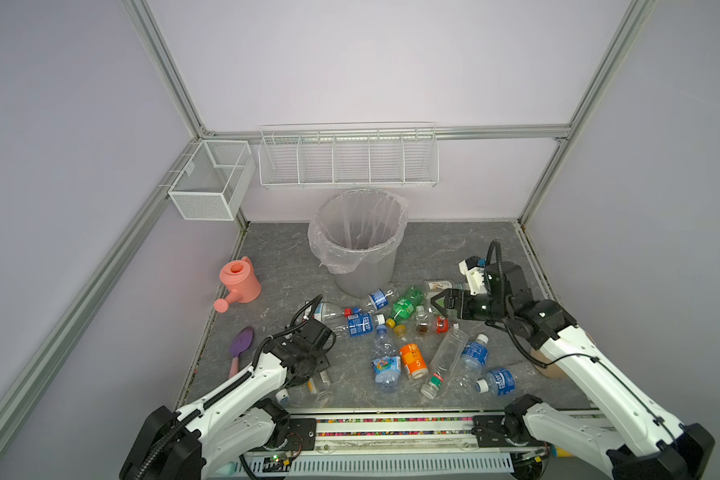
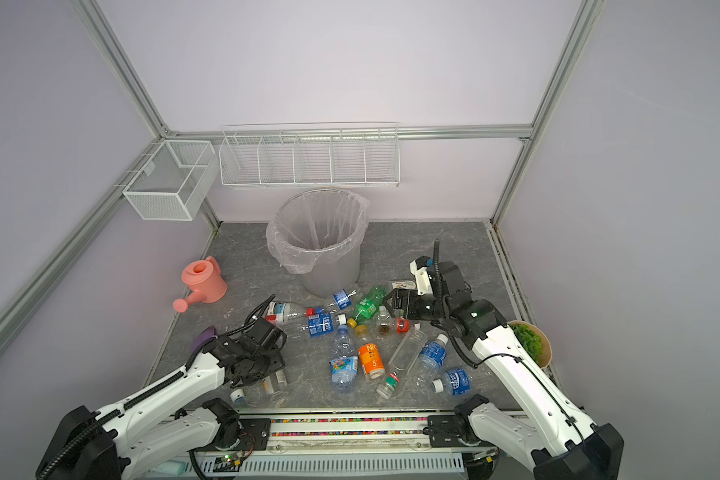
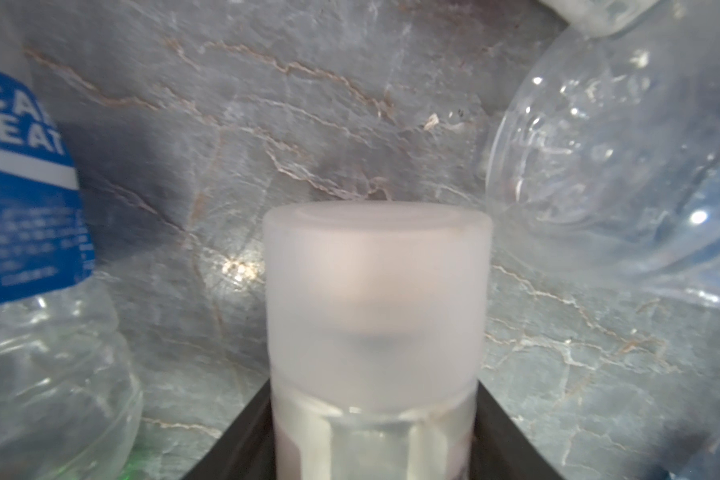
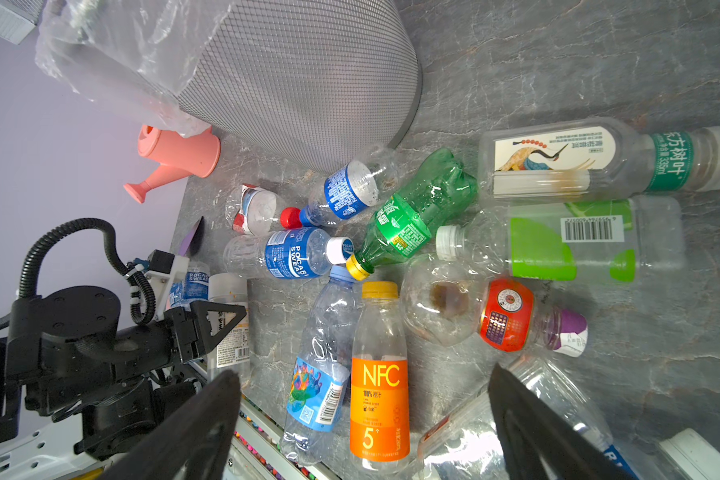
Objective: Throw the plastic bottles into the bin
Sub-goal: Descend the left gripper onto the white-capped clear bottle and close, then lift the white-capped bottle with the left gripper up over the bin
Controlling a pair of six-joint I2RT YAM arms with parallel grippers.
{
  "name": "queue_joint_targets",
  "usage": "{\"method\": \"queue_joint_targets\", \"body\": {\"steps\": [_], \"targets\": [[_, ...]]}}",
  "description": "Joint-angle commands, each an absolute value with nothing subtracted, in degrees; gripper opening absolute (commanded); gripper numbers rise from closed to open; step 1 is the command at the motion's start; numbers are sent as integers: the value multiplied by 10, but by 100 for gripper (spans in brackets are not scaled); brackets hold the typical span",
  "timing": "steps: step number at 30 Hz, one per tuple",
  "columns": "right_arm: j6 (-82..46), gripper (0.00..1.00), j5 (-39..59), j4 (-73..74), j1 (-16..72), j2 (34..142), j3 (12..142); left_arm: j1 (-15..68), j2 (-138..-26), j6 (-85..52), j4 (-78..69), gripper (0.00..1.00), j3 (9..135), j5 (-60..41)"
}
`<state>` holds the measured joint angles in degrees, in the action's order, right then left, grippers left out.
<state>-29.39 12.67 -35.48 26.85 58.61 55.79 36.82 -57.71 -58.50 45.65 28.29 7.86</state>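
The left gripper straddles a white-capped bottle lying on the table, jaws seemingly touching it, grip unclear; the right gripper hangs wide open over the other bottles, scattered just before the bin

High stereo pair, wrist close-ups above bottles

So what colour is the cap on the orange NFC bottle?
Yellow. The cap shows best in the right wrist view.
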Motion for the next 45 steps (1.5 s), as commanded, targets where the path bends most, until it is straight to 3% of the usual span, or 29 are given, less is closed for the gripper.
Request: {"method": "queue_joint_targets", "body": {"steps": [1,14,19,29,45], "targets": [[-299,95,122,-346,272,581,546,372,-572,-600,451,56,269,85],[-308,95,127,-336,273,583,536,372,-491,-592,549,22,363,143],[-307,95,125,-339,274,583,539,372,-460,-579,556,0,406,164],[-306,95,119,-345,274,579,534,372,-470,-514,578,0,550,220],[-304,95,112,-348,274,566,517,372,-592,-357,497,0,807,288]]}}
